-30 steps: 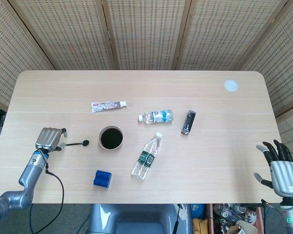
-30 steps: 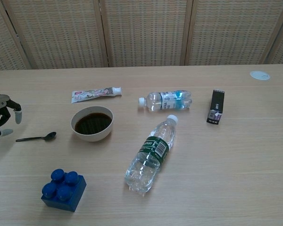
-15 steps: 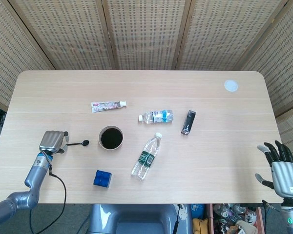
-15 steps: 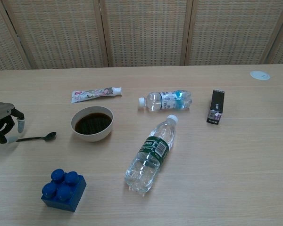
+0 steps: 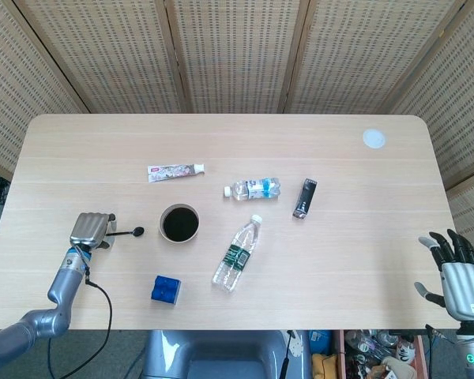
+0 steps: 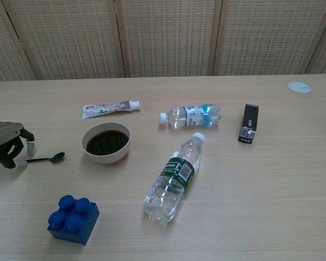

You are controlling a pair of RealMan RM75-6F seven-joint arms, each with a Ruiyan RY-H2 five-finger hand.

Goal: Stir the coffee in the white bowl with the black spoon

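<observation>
The white bowl [image 5: 163, 223] [image 6: 106, 158] stands left of the table's middle, filled with dark coffee. The black spoon [image 5: 130, 232] [image 6: 48, 159] lies flat on the table just left of it, scoop end toward the bowl. My left hand [image 5: 92, 228] [image 6: 7, 143] hovers over the far end of the handle, fingers curled down on either side of it; the handle end sits between thumb and fingers, not visibly pinched. My right hand [image 5: 460, 275] hangs off the table's front right corner with fingers spread and nothing in it; it appears only in the head view.
A toothpaste tube [image 5: 175, 170] lies behind the bowl. A small water bottle [image 5: 253, 189] and a larger one [image 5: 238, 253] lie on their sides to the right. A black box [image 5: 304, 197], a blue brick [image 5: 166, 290] and a white disc [image 5: 373, 139] also sit on the table.
My left hand has slid right and toward the front edge, coming down over the spoon's handle end. The spoon has stayed put. The right hand has barely moved.
</observation>
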